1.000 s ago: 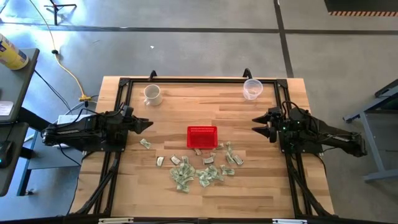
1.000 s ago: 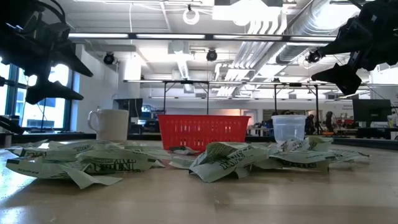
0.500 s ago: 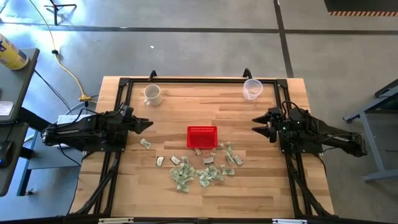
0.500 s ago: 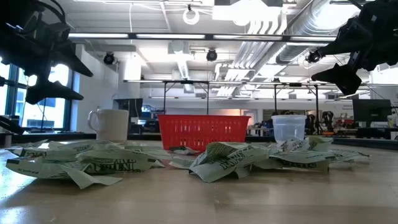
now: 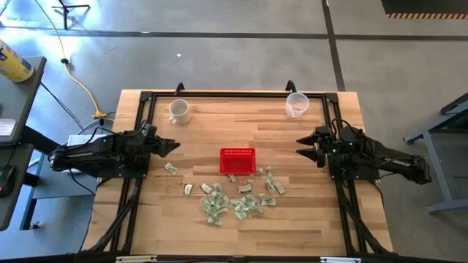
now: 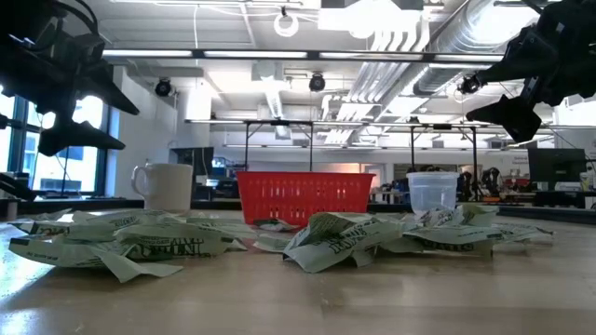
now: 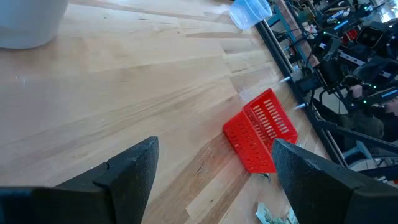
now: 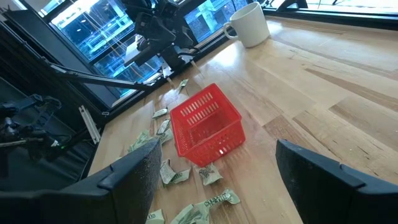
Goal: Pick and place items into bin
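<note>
Crumpled green-and-white wrappers (image 5: 232, 197) scattered at counter (image 5: 219, 131) near edge, red mesh basket (image 5: 238, 161) just behind them, left pincer (image 5: 174, 146) and right pincer (image 5: 301, 146) flanking, both wide open, empty, white mug (image 5: 179, 110) and clear plastic cup (image 5: 296, 105) at far edge.

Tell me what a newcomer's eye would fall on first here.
The bright red basket at mid-table, apparently empty, with crumpled green-and-white wrappers scattered just in front of it. The left gripper and right gripper, both open, hang at either side, holding nothing.
</note>
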